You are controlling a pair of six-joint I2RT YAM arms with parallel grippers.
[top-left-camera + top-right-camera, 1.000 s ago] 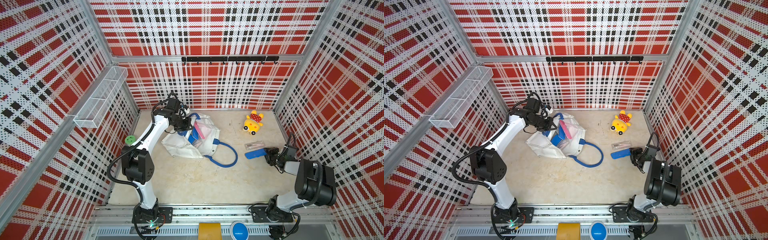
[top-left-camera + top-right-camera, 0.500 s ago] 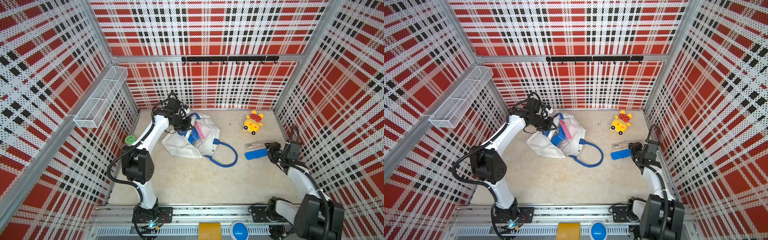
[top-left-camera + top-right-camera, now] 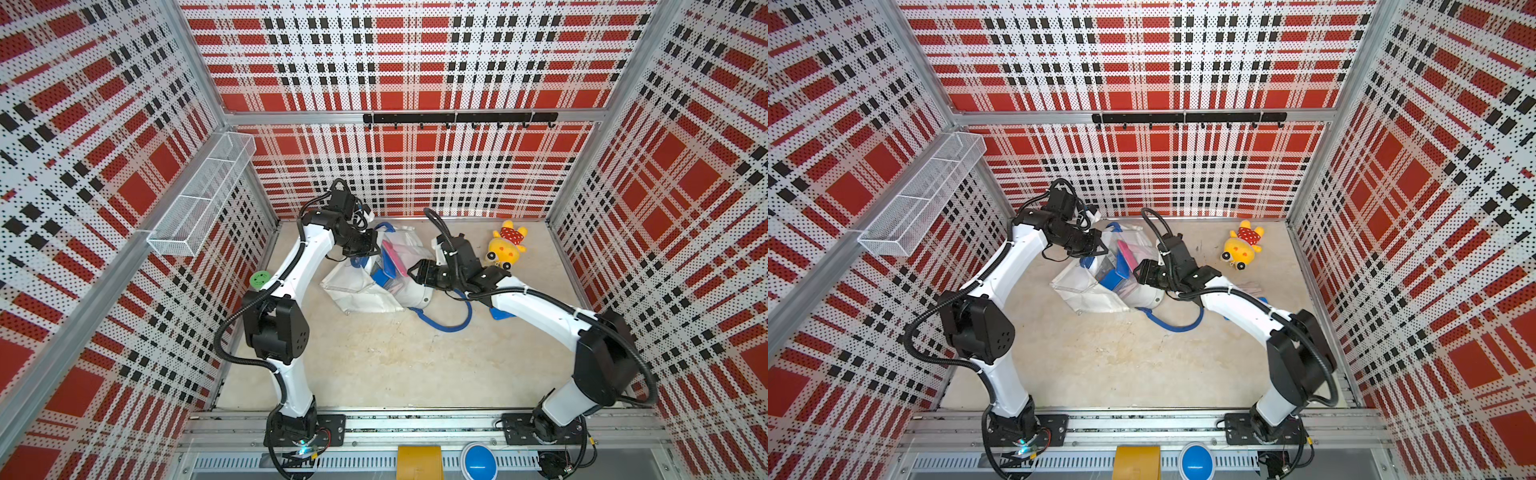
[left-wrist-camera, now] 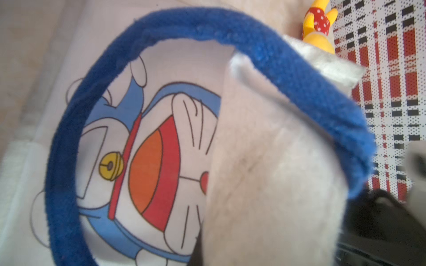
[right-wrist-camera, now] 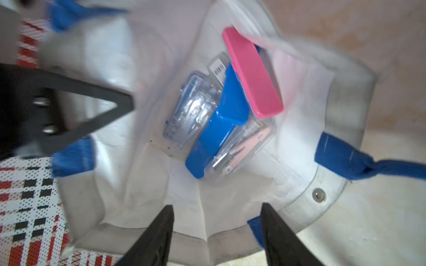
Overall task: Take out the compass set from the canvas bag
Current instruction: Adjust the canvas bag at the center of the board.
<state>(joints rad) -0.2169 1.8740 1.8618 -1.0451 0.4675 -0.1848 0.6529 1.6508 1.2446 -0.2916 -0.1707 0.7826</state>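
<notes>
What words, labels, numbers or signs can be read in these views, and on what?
No text reads clearly in any view.
Barcode label among the cases in the canvas bag: digits too blurred to read.
Green round disc by the wall beside the left arm: marking too small to read.
Cartoon print on the canvas bag: picture only, no words.

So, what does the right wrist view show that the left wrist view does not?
Only the right wrist view: the inside of the canvas bag, holding a pink case, a blue case and clear cases, plus the right gripper with fingers apart. Only the left wrist view: the cartoon print on the bag and a yellow toy. Both: the bag's cloth and blue handles.
</notes>
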